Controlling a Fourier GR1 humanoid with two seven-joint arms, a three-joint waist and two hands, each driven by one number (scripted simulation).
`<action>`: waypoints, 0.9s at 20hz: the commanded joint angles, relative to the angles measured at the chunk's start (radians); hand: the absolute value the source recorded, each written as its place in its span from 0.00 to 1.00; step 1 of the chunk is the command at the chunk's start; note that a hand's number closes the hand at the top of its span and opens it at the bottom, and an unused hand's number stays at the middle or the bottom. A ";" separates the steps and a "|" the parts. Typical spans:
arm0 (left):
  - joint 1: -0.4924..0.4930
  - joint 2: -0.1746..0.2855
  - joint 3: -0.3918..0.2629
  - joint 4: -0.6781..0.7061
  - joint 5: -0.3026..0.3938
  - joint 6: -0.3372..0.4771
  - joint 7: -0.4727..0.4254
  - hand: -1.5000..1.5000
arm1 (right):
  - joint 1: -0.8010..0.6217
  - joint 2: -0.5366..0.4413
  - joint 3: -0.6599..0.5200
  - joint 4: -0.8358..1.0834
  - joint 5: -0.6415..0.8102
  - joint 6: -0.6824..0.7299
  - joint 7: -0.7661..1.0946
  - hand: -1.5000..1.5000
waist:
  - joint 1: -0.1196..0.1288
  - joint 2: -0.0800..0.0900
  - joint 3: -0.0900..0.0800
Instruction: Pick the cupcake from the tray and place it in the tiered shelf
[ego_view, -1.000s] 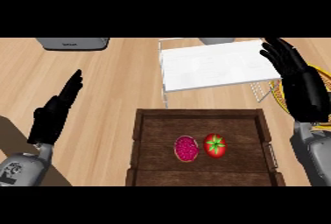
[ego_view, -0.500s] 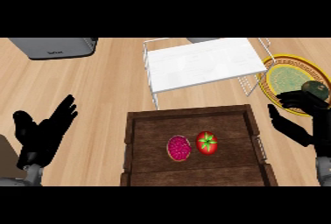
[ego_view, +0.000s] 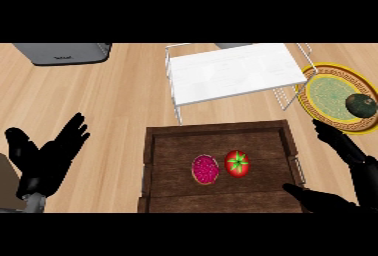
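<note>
Lower the wide-open black right hand (ego_view: 360, 172) over the round pink-topped cupcake (ego_view: 205, 169) in the middle of the dark brown wooden tray (ego_view: 214, 131), then curl round it only, keeping off the red tomato (ego_view: 237, 163) just beside it

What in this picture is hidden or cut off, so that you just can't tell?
All in the head view:
- The shelf: its lower tiers are hidden under its white top.
- The grey box at top left is cut by the upper edge.
- The plate runs off the right edge; the dark green thing on it is too dark to name.
- The right hand: its palm is cut by the right edge.
- The cupcake: seen from above, sides hidden.
</note>
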 joint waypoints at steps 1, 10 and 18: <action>0.067 -0.019 0.016 0.113 0.001 -0.020 -0.056 0.50 | 0.042 -0.051 0.062 -0.184 0.019 0.050 0.141 0.00 | 0.013 0.017 -0.041; -0.001 -0.030 -0.056 0.112 -0.012 0.030 -0.031 0.50 | -0.104 -0.100 0.169 -0.362 0.170 0.099 0.660 0.00 | 0.040 0.027 -0.043; -0.001 0.015 -0.088 0.086 0.036 0.050 -0.045 0.50 | -0.287 -0.030 0.278 -0.240 0.358 0.153 0.931 0.00 | 0.064 0.031 -0.045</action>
